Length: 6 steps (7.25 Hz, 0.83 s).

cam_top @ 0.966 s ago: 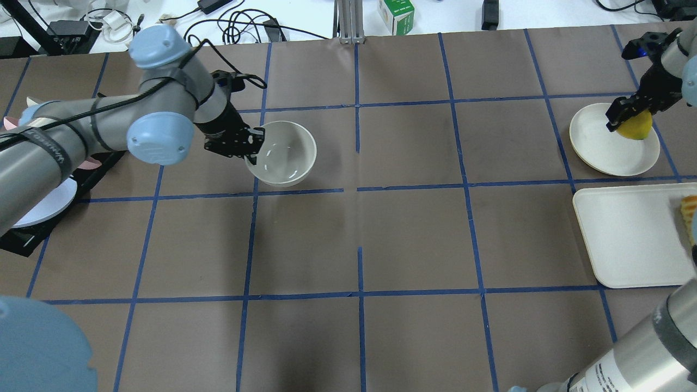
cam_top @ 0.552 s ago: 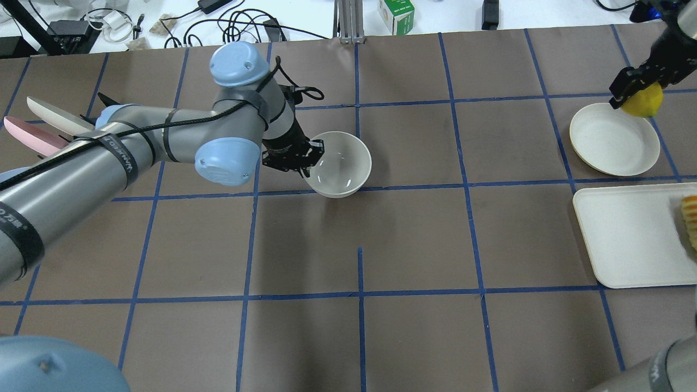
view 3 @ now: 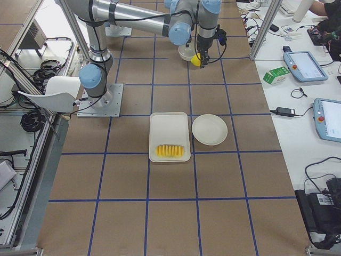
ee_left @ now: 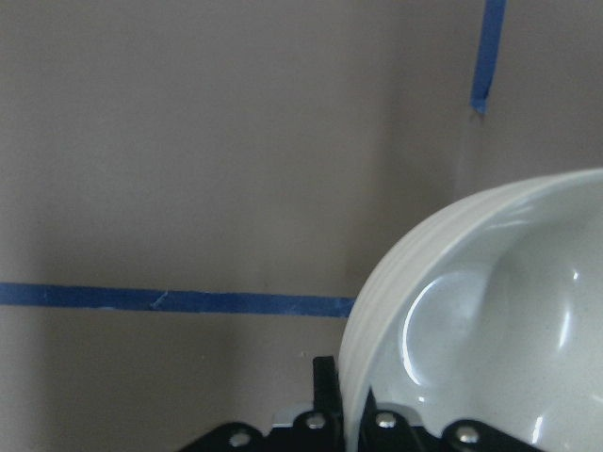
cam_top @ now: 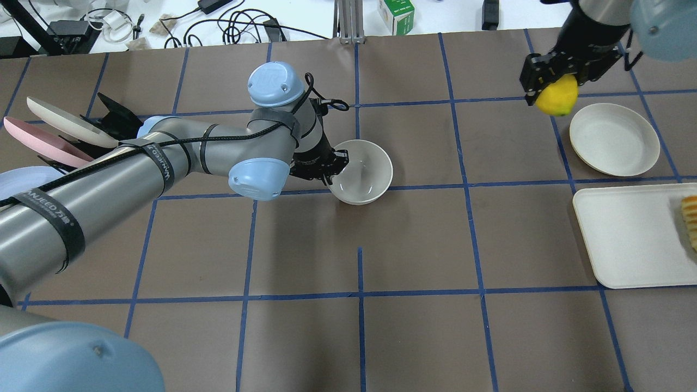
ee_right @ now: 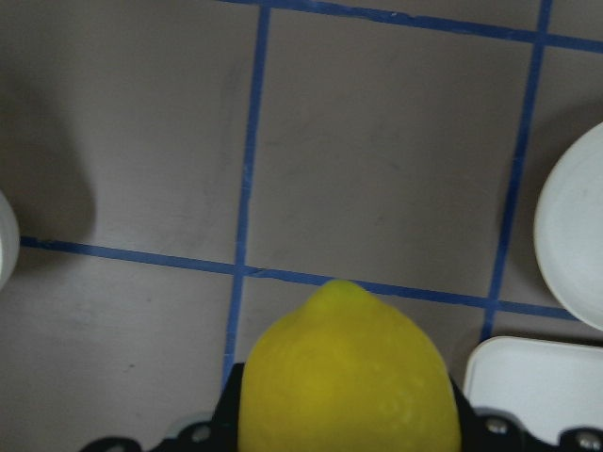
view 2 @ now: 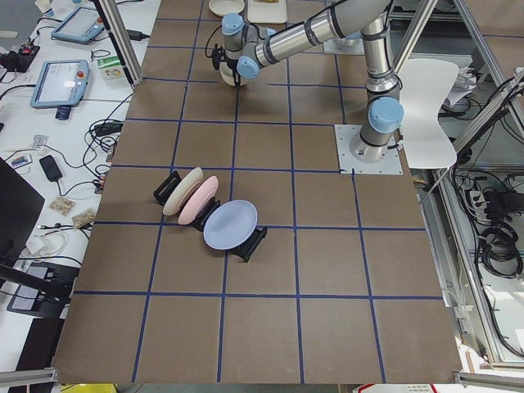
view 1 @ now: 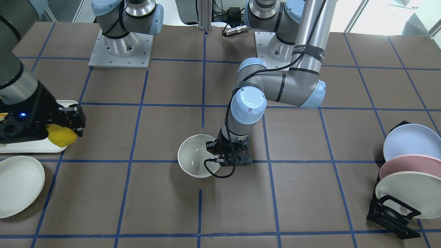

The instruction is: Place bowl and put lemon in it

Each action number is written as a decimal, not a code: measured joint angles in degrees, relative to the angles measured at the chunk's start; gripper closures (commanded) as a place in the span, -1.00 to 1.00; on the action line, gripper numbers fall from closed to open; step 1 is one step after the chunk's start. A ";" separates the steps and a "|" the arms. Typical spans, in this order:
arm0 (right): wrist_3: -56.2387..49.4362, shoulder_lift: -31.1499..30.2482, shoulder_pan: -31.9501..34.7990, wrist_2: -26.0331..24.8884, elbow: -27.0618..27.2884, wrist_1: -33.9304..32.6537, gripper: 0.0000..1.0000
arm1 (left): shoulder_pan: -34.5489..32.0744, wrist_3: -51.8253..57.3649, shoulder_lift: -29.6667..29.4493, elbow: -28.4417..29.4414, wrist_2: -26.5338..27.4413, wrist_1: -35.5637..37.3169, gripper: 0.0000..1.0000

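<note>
The off-white bowl (cam_top: 364,173) is near the table's middle, and my left gripper (cam_top: 333,170) is shut on its left rim. The rim shows between the fingers in the left wrist view (ee_left: 452,311). I cannot tell whether the bowl touches the table. In the front-facing view the bowl (view 1: 193,159) sits left of the left gripper (view 1: 216,154). My right gripper (cam_top: 551,86) is shut on the yellow lemon (cam_top: 557,98) and holds it in the air, just left of the flat plate. The lemon fills the bottom of the right wrist view (ee_right: 349,377).
A flat cream plate (cam_top: 614,140) lies at the far right. A white tray (cam_top: 626,239) with sliced yellow-orange food (cam_top: 690,218) lies in front of it. A rack of pastel plates (cam_top: 54,136) stands at the left edge.
My left arm has carried the bowl rightward toward the table's middle. My right gripper has lifted the lemon off the flat plate and moved it left and farther back.
</note>
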 measured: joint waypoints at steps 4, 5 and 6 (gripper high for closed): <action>24.07 5.89 17.53 0.66 -0.50 -7.80 0.47 | 3.53 5.75 3.86 1.24 0.47 -2.27 -1.00; 27.15 7.03 20.49 0.64 -0.55 -9.34 0.46 | 4.66 8.64 6.27 2.60 1.15 -6.56 -1.00; 29.14 8.20 22.63 0.70 -0.47 -11.30 0.46 | 5.95 12.38 8.75 4.57 2.97 -12.33 -1.00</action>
